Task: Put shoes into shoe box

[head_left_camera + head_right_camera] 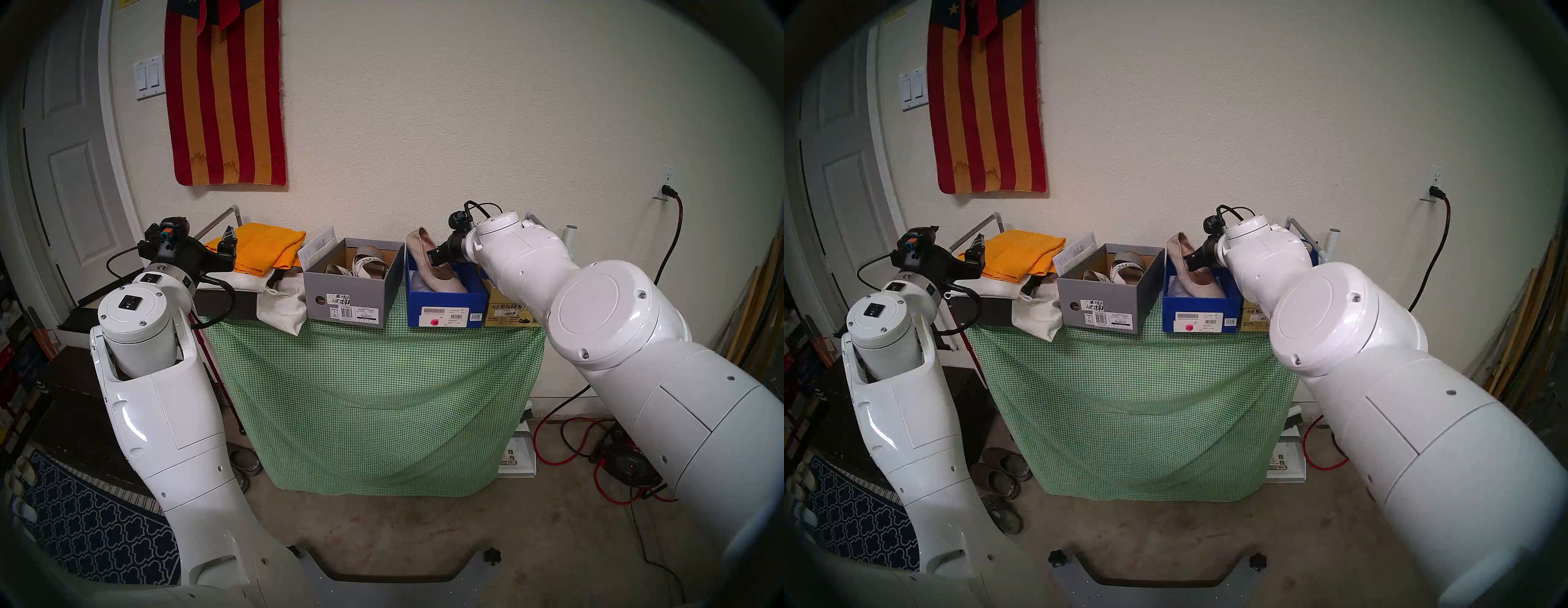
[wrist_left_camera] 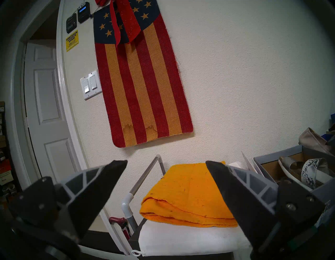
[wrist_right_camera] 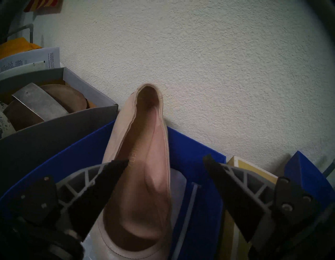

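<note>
Right end effector (image 3: 165, 160) spread wide, gripping nothing; one beige flat (image 3: 143, 163) lies between its fingers, leaning in the blue box (image 1: 445, 303), heel up at 12 o'clock. Left end effector (image 2: 166, 163) gapes empty. Two sandals (image 1: 365, 265) sit in the grey box (image 1: 345, 297), at 9 o'clock from the blue one.

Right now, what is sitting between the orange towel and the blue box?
The grey shoe box holding the strappy sandals stands between the orange towel and the blue box, with a white cloth bag beside it. The head views show this.
</note>
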Available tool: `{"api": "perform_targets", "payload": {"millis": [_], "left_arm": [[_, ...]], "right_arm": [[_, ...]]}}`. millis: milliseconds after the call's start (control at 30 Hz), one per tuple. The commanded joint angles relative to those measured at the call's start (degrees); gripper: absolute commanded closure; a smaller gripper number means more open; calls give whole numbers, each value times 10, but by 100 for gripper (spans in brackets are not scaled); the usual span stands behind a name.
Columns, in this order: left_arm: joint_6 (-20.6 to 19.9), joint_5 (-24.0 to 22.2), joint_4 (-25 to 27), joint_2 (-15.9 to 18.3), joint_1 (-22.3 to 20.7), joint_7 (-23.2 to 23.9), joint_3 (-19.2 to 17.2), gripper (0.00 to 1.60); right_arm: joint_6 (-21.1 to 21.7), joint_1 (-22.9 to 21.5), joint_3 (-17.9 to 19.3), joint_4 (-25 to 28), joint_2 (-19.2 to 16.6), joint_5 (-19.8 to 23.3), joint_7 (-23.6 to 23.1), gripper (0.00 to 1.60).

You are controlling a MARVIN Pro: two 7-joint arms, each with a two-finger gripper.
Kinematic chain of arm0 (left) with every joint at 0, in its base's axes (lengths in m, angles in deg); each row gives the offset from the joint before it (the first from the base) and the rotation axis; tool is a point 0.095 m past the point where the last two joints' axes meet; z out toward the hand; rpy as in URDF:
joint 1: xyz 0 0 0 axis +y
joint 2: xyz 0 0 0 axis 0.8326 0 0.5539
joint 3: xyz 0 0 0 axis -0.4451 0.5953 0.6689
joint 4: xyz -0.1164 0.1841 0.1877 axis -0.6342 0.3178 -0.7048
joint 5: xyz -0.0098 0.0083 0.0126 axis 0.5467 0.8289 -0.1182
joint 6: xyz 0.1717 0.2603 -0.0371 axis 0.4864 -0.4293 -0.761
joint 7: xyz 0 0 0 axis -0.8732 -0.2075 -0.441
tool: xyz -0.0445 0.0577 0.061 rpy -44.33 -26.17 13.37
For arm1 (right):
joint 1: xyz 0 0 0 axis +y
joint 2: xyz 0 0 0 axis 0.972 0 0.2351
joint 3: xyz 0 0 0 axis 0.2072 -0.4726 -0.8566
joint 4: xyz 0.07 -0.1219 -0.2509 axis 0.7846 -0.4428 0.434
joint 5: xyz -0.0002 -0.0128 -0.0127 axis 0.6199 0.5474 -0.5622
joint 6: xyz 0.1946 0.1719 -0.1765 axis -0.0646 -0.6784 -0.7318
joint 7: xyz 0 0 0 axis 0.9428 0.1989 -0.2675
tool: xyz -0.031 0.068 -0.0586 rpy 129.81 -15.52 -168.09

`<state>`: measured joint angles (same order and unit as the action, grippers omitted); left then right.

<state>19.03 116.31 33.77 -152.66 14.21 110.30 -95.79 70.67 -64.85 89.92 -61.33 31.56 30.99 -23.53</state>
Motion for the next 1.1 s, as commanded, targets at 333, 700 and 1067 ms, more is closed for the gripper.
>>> {"api": "perform_targets", "payload": {"millis": [333, 700, 1067], "left_arm": [[1, 1, 2, -1, -1, 1, -1, 0], [2, 2, 3, -3, -2, 3, -2, 0], [3, 4, 3, -5, -2, 4, -3, 0]], "right_arm": [[-2, 8, 3, -11, 6, 0, 13, 87], [-13, 2, -6, -17, -3, -10, -2, 160], [-24, -6, -10, -18, -11, -20, -36, 0]]}}
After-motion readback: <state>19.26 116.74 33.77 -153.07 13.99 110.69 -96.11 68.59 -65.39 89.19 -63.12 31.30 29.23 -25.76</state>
